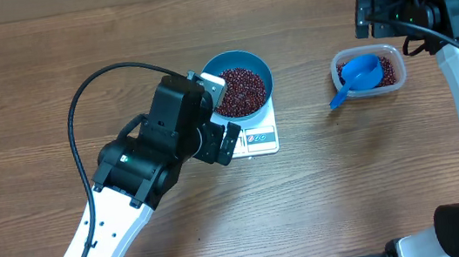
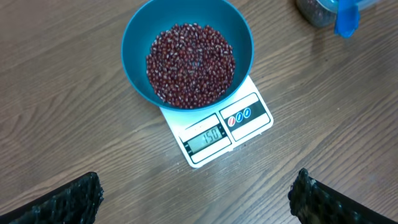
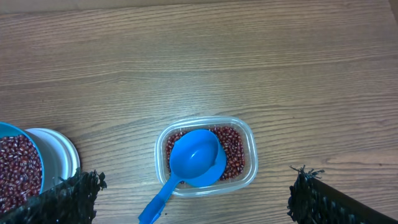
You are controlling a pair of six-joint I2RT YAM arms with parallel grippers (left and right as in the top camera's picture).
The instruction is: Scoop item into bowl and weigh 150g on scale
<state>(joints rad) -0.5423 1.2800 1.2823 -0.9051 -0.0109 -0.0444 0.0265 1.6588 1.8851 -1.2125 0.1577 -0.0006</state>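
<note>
1. The scooping part looks finished. The blue bowl (image 2: 239,28) sits on the white scale (image 2: 252,118), roughly mid-counter (image 1: 33,100) and a bit toward the far edge. A solid heap of red-brown beans (image 2: 189,65) covers its bottom.
2. The display (image 2: 205,137) along the scale's front edge reads 150 in the left wrist view, as far as I can make out the digits. So I'd say the target weight is hit.
3. The scoop (image 3: 194,155) lies in the clear tub (image 3: 249,146), cup end resting on the leftover beans and handle poking out over the rim toward the near edge. The tub is over by the right edge of the counter, well apart from the scale.
4. The left fingers (image 2: 68,202) are spread wide and holding nothing. They hang above the counter on the near side of the scale, and that wrist camera looks right down at the bowl and display.
5. The right fingers (image 3: 62,199) are also wide open and empty. They hover above the tub without touching the scoop.
6. I can't spot any stray beans on the wood.
7. My read: pretty much done. If anything is left, it's just pulling both arms away, or a tiny top-up if that reading turns out to be off.
</note>
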